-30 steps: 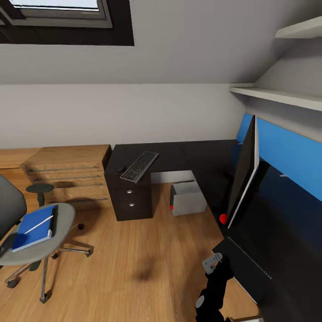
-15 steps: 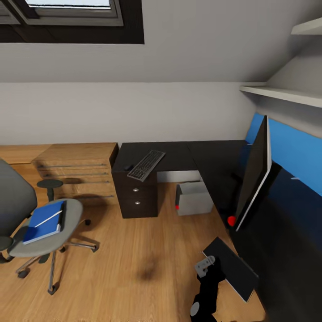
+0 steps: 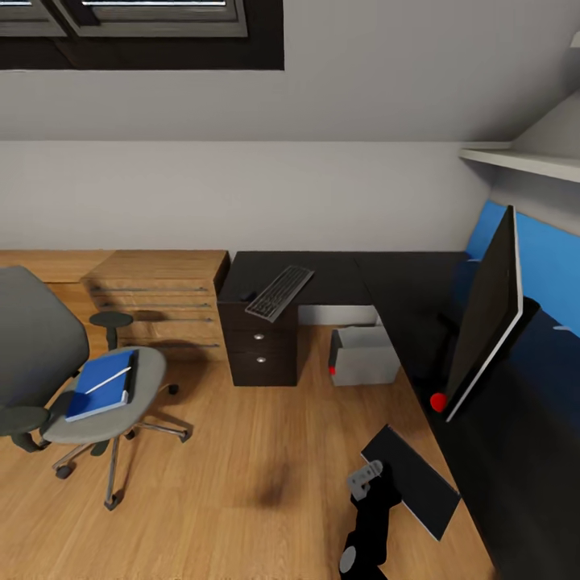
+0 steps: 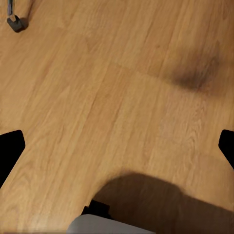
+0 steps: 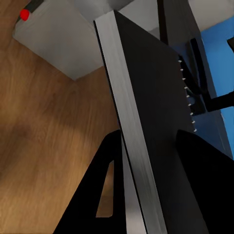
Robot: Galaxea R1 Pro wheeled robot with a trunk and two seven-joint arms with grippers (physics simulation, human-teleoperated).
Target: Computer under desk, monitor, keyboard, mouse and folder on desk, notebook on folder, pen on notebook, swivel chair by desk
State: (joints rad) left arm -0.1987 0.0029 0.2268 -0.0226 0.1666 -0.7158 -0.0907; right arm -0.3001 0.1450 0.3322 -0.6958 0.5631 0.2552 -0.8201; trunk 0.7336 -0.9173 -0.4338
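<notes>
Right hand (image 5: 146, 195) clamps a flat black slab with a silver edge (image 3: 411, 481), held beside the dark worktop (image 3: 346, 278). Left hand: fingers (image 4: 9, 151) spread wide over wooden floor (image 4: 117, 87). Keyboard (image 3: 279, 292) on worktop; monitor (image 3: 487, 318) leaning there. Folder (image 3: 103, 383) on swivel chair (image 3: 48, 379). Computer (image 3: 362, 356) under worktop.

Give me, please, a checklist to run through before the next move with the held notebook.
1. Right gripper clamped on the notebook: ok.
2. Folder on the desk, ready to take the notebook: not ok, it lies on the swivel chair.
3. Keyboard on the desk: ok.
4. Monitor on the desk: ok.
5. Computer under the desk: ok.
6. Left gripper free: ok, open above the floor.
</notes>
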